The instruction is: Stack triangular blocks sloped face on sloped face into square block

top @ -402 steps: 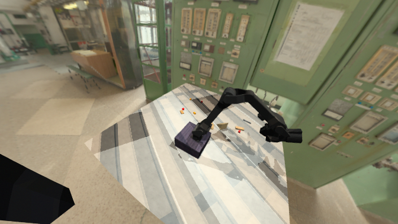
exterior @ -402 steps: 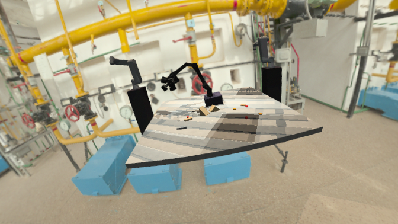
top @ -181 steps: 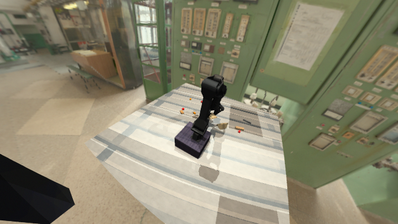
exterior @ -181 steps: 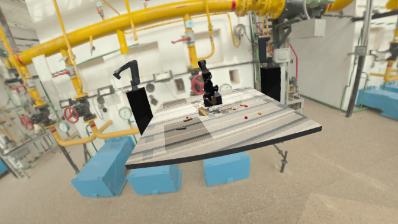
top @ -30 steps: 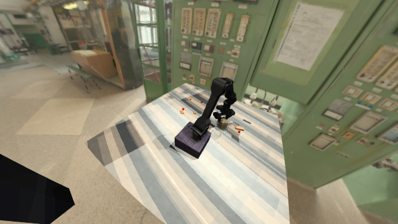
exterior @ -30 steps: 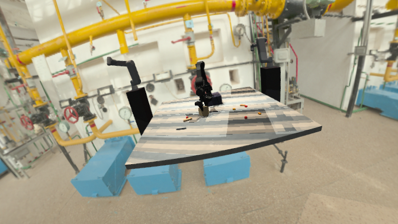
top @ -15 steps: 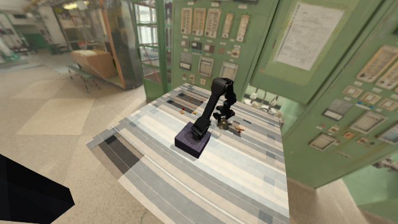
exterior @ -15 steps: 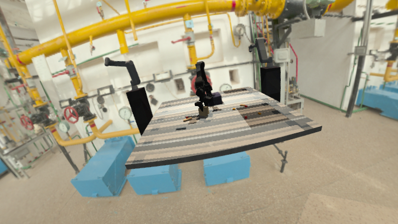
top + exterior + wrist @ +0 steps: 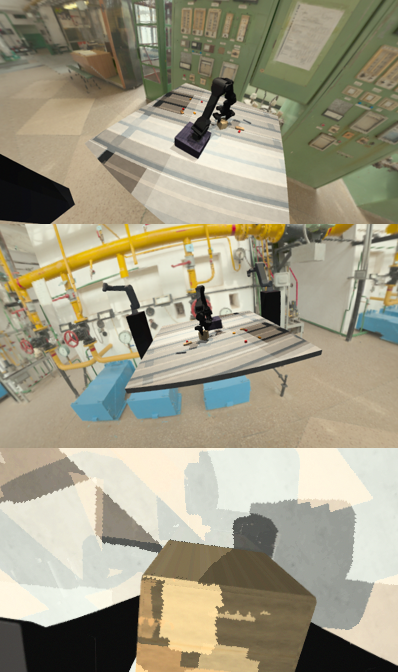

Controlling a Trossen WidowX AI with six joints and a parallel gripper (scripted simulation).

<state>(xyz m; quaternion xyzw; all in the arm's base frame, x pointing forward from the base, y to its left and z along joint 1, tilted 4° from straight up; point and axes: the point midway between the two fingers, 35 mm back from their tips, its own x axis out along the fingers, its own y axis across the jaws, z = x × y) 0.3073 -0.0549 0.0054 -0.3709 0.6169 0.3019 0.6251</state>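
Observation:
My gripper (image 9: 223,118) (image 9: 203,330) (image 9: 216,610) points down and is shut on a wooden triangular block (image 9: 190,613). In the wrist view the block spans the lower middle between the black fingers, with its far edge facing the table. In the top and exterior views the wood appears as one compact, roughly square shape (image 9: 222,124) (image 9: 204,336) directly under the fingers, low at the table. The two blocks cannot be told apart there, so the seam, the sloped faces and whether the upper block touches the lower one are hidden or too small to tell.
The patterned table (image 9: 237,178) (image 9: 225,363) also bears an orange-tan stick (image 9: 239,128) (image 9: 187,344), a red piece (image 9: 239,131) beside it, a dark bar (image 9: 247,121) (image 9: 180,352), and several small red and orange pieces on the other side. The arm stands on a dark purple base (image 9: 189,142).

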